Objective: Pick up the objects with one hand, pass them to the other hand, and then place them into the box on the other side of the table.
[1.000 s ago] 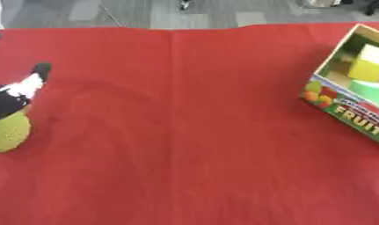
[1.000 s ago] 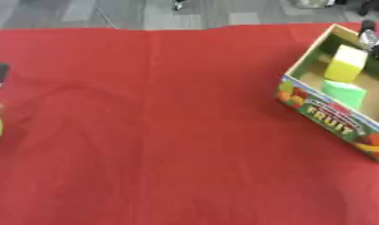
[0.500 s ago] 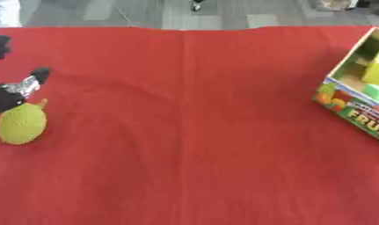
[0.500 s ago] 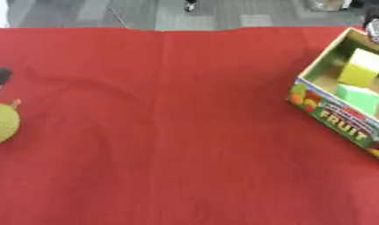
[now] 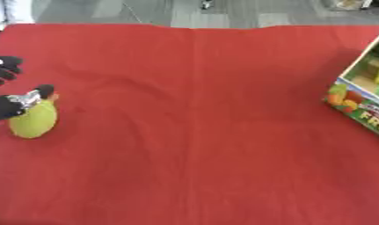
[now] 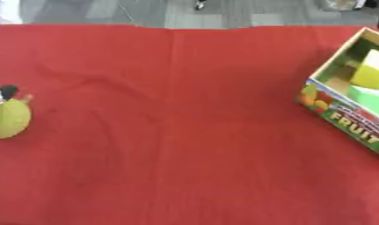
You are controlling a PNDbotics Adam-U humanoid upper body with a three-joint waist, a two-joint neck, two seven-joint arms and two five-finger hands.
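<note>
Yellow-green fruit [image 5: 33, 121] lay under my left hand [image 5: 11, 105], fingers spread open; I judged wrapping lower before lifting best.

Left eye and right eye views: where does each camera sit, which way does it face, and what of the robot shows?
Left eye view: in the head, looking down at the red cloth; the left robot hand touches the yellow-green fruit at the left edge.
Right eye view: beside it, facing the same way; a left fingertip shows on the fruit, and a bit of the right hand at the top right edge.
Shared: cloth, fruit and fruit box at right.
</note>
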